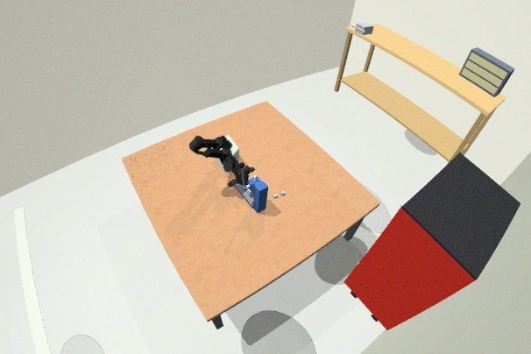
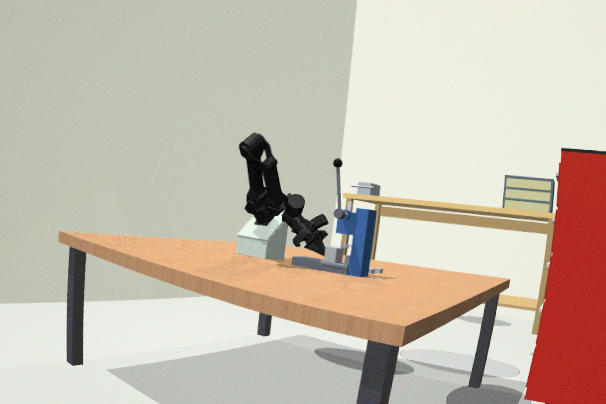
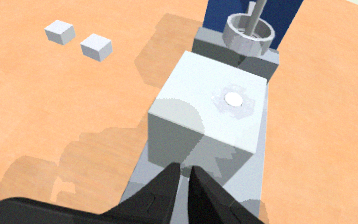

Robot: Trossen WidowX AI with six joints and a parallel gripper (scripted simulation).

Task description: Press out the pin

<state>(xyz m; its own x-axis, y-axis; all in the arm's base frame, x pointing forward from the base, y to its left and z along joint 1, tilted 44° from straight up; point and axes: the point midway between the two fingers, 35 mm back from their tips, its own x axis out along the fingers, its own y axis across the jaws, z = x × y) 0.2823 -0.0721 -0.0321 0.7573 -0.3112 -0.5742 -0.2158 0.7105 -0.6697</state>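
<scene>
In the wrist view, my fingers are clenched on nothing, and the block (image 3: 207, 102) lies directly ahead of their tips, its near face just beyond them; contact I cannot confirm. The pin (image 3: 233, 99) shows in its top face, ahead and to the right of my tips. The metal ring (image 3: 248, 34) stands farther ahead, past the block. In the exterior view, the block (image 2: 333, 254) sits on the press bed (image 2: 307, 262), between my fingers and the blue press column (image 2: 364, 242); the lever (image 2: 338, 187) stands raised above. In the top view, the column (image 1: 260, 197) lies beyond my fingers. I judge the coming move a straight-ahead push, oblique to the near face.
</scene>
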